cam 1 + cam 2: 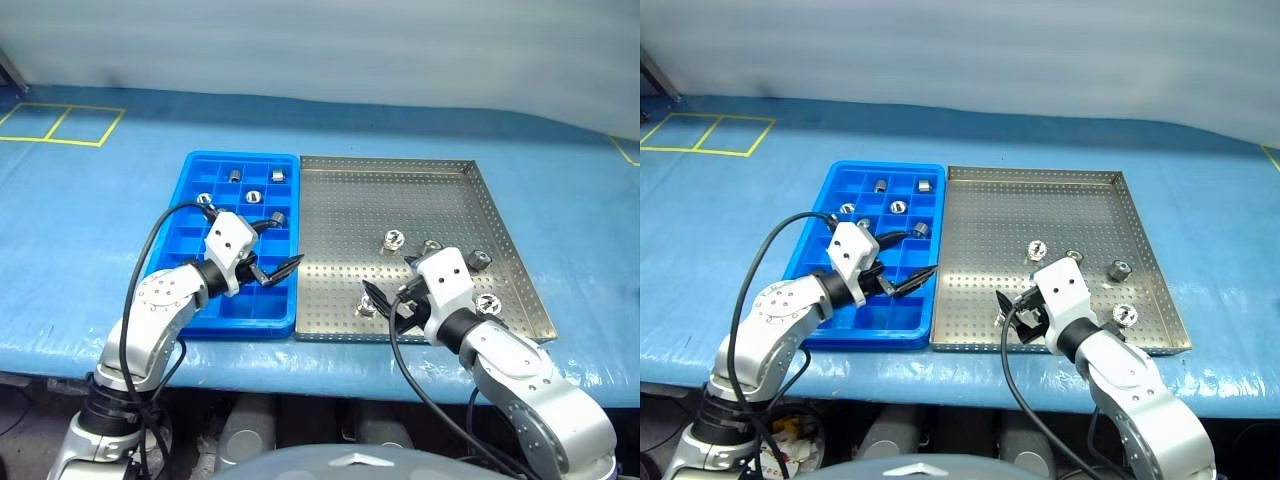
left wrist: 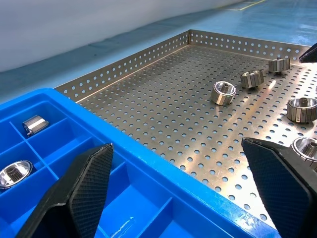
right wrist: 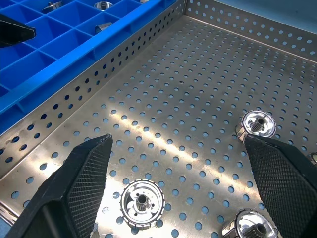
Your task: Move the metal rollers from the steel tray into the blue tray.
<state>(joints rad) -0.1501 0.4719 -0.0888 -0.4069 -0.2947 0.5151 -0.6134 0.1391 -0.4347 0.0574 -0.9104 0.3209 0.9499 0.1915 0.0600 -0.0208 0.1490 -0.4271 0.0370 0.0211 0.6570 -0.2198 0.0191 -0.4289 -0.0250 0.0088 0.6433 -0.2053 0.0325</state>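
Black fingers of the left gripper [image 1: 278,250] stand spread wide and empty over the blue tray [image 1: 196,165], angled toward the steel tray [image 1: 420,170]. The right gripper [image 3: 188,183] is likewise spread and empty, tilted down over the steel tray's near edge. Six metal rollers [image 1: 394,238] lie in the steel tray; one sits hole-up between the right fingers. Six more rest in blue compartments beyond the left gripper.
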